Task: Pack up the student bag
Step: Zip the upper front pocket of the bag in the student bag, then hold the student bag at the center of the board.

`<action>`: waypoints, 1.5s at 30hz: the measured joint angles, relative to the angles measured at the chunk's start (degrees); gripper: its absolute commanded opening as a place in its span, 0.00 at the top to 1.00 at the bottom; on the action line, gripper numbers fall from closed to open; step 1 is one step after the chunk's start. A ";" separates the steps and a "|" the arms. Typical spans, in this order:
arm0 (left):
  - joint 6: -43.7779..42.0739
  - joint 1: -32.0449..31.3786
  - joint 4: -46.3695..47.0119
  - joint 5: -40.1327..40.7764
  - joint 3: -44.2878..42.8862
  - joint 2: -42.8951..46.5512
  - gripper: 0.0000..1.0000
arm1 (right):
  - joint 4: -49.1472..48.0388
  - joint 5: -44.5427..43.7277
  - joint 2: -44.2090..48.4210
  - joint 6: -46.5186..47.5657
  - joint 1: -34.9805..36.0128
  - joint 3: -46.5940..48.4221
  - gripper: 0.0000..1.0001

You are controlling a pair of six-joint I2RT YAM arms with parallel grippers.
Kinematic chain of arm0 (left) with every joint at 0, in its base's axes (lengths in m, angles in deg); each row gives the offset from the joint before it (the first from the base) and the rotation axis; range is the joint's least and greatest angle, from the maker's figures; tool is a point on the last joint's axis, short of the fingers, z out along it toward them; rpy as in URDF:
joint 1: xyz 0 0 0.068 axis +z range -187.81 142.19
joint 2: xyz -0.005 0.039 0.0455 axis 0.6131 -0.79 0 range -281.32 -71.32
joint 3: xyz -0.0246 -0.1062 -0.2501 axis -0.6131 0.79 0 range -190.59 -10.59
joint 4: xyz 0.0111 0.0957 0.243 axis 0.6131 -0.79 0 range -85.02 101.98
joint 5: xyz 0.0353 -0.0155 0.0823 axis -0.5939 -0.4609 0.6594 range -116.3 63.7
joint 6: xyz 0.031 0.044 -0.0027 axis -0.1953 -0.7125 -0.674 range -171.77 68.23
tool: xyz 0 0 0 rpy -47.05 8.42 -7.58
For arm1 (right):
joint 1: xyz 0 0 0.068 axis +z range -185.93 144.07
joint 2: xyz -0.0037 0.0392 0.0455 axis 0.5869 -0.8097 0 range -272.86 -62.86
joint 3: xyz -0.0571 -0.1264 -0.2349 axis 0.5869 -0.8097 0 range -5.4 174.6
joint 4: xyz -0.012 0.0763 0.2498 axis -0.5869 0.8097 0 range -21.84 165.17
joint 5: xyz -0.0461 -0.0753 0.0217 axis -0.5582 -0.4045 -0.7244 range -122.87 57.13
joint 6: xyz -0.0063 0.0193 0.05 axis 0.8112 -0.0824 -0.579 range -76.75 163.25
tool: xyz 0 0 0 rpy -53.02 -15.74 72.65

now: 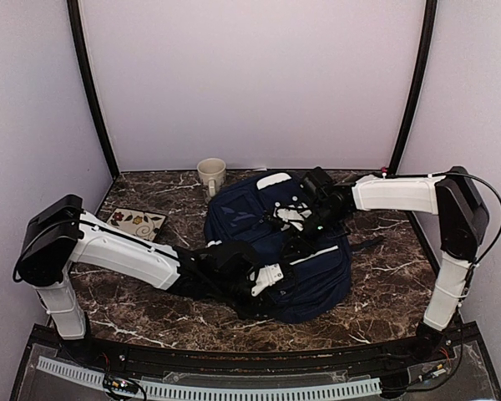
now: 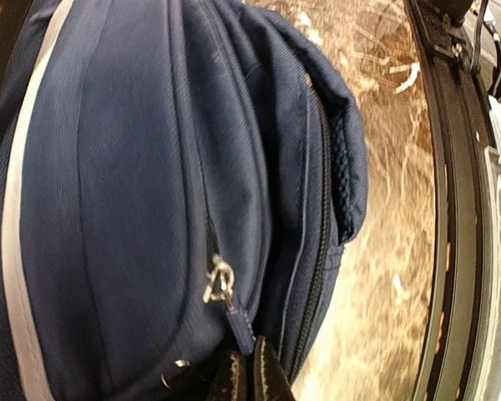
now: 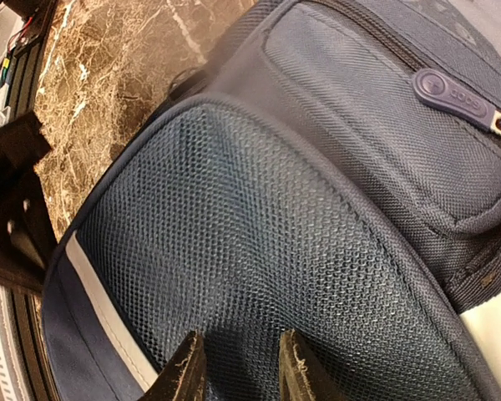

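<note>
The student bag (image 1: 242, 213) lies flat in the middle of the marble table (image 1: 384, 284), with its white top handle patch (image 1: 273, 179) toward the back wall and its base toward the arms. The left gripper (image 2: 252, 378) is at the bag's near edge. Its two dark fingers are squeezed almost together on a small blue fabric tab (image 2: 240, 324) that hangs from the bag's zip line, just below a metal zip puller (image 2: 219, 282). The right gripper (image 3: 238, 368) sits over the bag's far right side, against a mesh side pocket (image 3: 259, 242). Its fingers stand a little apart with only mesh showing between them, and they grip nothing that I can see. Just behind the bag's back left corner stands a cream mug (image 1: 211, 175), close to the bag, though I can't tell if they touch. To the left of the bag, apart from it, a flowered tile (image 1: 136, 221) lies flat.
</note>
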 measured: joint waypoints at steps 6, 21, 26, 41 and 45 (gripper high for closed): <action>0.13 -0.55 2.34 -0.79 -6.40 -5.97 1.00 | 0.35 -0.09 -0.35 0.00 -0.04 0.00 0.69; 0.59 -1.79 12.66 -4.50 -13.51 -12.92 0.60 | 3.43 -1.38 10.80 -1.25 -9.70 -1.25 0.60; -3.48 -2.80 7.37 -5.38 -9.33 -3.98 0.58 | 4.37 -4.81 24.65 -0.76 -9.49 -6.64 0.60; -25.73 -3.02 0.92 15.69 -10.80 -6.05 0.61 | 11.87 -7.74 37.66 2.73 -7.65 -22.34 0.62; -29.40 -3.08 3.65 20.57 -11.34 -9.64 0.79 | 11.47 -7.91 41.09 3.19 -7.45 -24.76 0.62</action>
